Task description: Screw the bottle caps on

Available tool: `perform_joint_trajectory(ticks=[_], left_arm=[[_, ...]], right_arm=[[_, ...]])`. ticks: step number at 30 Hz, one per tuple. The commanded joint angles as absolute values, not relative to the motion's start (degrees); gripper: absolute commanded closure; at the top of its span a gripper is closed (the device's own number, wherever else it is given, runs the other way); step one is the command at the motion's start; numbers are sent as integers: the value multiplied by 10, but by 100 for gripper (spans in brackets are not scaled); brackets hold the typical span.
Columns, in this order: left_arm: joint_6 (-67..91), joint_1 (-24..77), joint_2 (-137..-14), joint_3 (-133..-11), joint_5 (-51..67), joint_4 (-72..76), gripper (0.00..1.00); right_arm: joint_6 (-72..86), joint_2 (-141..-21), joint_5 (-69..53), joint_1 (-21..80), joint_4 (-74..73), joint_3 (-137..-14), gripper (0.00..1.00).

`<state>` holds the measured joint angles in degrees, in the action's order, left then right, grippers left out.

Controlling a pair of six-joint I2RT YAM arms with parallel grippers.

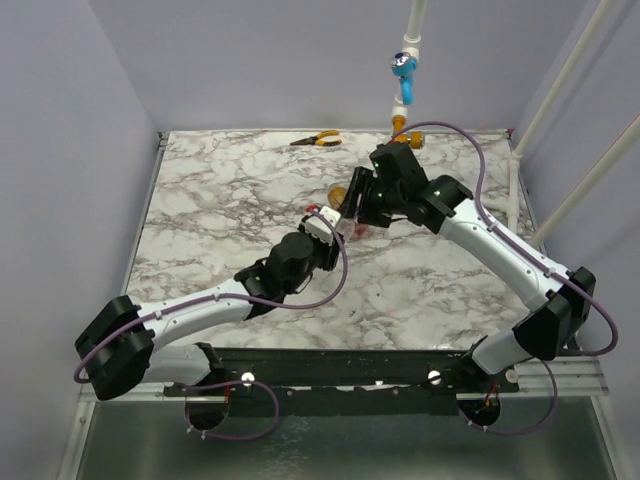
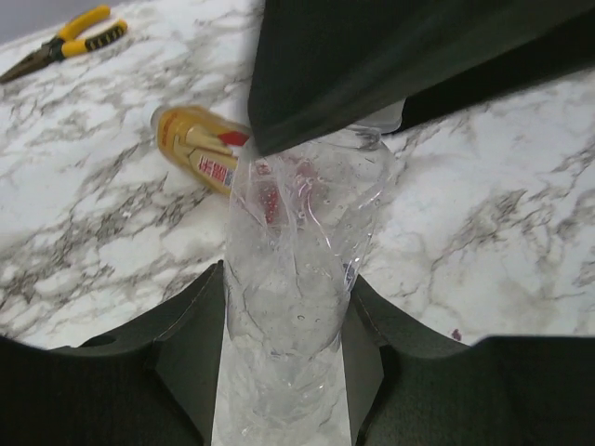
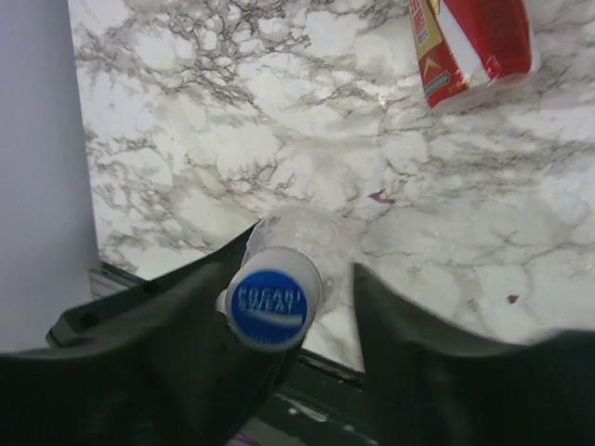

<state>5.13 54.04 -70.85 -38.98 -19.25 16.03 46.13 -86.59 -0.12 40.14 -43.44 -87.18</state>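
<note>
My left gripper (image 1: 325, 226) is shut on a clear, empty-looking plastic bottle (image 2: 297, 251) and holds it by the body, fingers on both sides (image 2: 288, 307). A white cap with a bright blue top (image 3: 273, 299) sits on this bottle's neck. My right gripper (image 1: 353, 210) is over the bottle's top. Its jaws stand open round the cap (image 3: 307, 269): the cap touches the left finger and a gap shows to the right finger. A second bottle with a red label and amber contents (image 2: 200, 149) lies on its side just behind; it also shows in the right wrist view (image 3: 474, 42).
Yellow-handled pliers (image 1: 318, 140) lie at the table's far edge, also in the left wrist view (image 2: 65, 37). A light-blue valve handle with an orange fitting (image 1: 403, 68) hangs on a white pipe beyond the marble table (image 1: 220, 200). Walls enclose the table's left and back sides.
</note>
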Motion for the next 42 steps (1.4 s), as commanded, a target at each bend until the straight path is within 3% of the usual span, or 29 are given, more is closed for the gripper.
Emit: perform_joint_trajectory(ticks=[1,3,5,16,21,25,28,32,42], left_arm=[[22,550,-678,-411,-168,253,98],[31,537,-662,-397,-128,222,98],[49,517,-645,-383,-83,194,99],[87,434,-610,-372,172,105,99],[100,407,-595,-374,303,105,99],[120,394,-588,-379,378,117,98],[135,392,-582,-383,423,126,99],[148,391,-587,-393,467,129,99],[163,389,-594,-403,495,142,99]], right_arm=[[460,-877,19,418,-455,-886,28],[440,-869,27,418,-458,-906,8],[416,-866,31,418,-469,-935,0],[284,-785,7,412,-478,-956,0],[218,-733,-104,388,-479,-914,4],[194,-704,-165,386,-487,-883,21],[188,-684,-208,387,-479,-855,28],[186,-664,-300,386,-436,-822,29],[176,-683,-337,386,-442,-819,36]])
